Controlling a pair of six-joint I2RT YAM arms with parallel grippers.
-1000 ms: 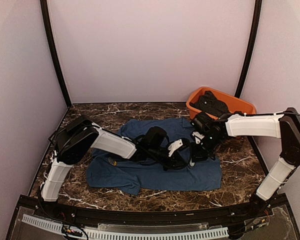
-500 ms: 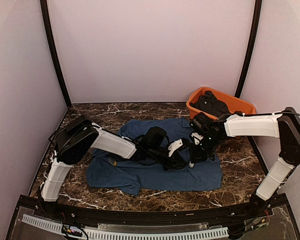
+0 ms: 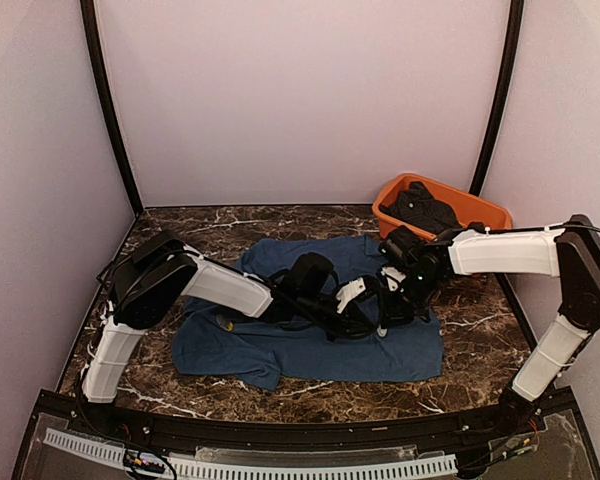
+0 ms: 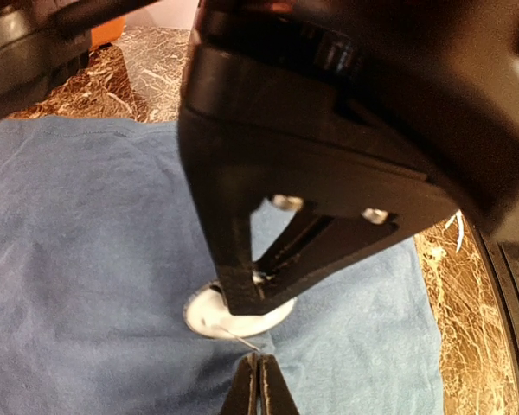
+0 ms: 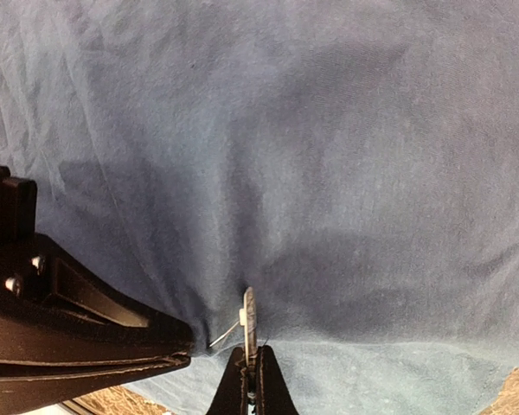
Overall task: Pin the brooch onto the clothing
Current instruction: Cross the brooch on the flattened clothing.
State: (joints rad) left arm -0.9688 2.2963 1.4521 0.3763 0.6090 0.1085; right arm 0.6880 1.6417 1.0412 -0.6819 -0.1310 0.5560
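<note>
Right gripper (image 5: 249, 361) has edged slightly left, toward the left gripper (image 4: 258, 370). It is clenched on the brooch (image 4: 209, 316), a white disc resting on the shirt (image 3: 280, 350), right of its middle. Left jaws are pressed shut, tips at the brooch's thin pin. Shirt lies spread on the table (image 3: 230, 224).

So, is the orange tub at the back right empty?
No, the orange tub holds a heap of dark fabric, seen plainly from above.
</note>
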